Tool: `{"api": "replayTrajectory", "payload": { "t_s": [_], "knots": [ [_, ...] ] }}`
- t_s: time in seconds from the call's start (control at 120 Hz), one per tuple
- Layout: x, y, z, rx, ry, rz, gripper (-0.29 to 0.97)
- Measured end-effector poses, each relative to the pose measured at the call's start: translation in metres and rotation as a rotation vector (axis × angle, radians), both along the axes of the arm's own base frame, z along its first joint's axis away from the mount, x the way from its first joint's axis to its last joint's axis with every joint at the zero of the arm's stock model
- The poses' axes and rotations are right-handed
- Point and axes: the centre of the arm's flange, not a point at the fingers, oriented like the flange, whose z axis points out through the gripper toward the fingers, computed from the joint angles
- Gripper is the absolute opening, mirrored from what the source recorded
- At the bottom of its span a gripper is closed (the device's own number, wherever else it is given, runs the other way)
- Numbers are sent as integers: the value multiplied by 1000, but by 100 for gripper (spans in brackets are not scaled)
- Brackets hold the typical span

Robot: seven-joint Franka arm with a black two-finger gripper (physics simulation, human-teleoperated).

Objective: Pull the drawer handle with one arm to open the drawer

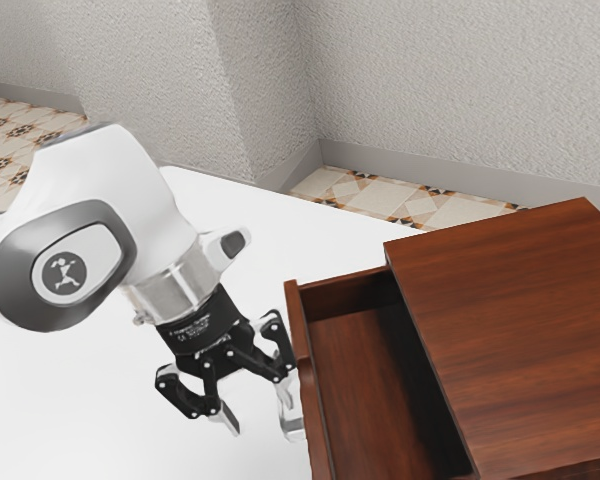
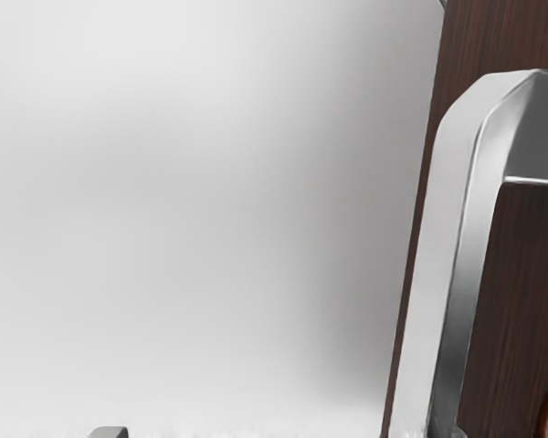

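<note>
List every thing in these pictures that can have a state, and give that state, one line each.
drawer: open, pulled partly out of the cabinet; nothing seen inside.
handle: fixed on the drawer front, not gripped.
end effector: open, fingers spread, low over the table close beside the handle.

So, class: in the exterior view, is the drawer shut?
No, the drawer stands pulled out from the cabinet, with its hollow inside open to view.
</note>
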Motion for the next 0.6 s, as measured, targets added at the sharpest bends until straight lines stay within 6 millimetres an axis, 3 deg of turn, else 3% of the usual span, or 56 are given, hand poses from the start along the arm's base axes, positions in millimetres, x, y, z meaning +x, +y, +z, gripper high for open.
{"api": "replayTrajectory", "payload": {
  "t_s": [0.6],
  "knots": [
    [-16, 21, 6, -9, 45, 42, 38]
  ]
}}
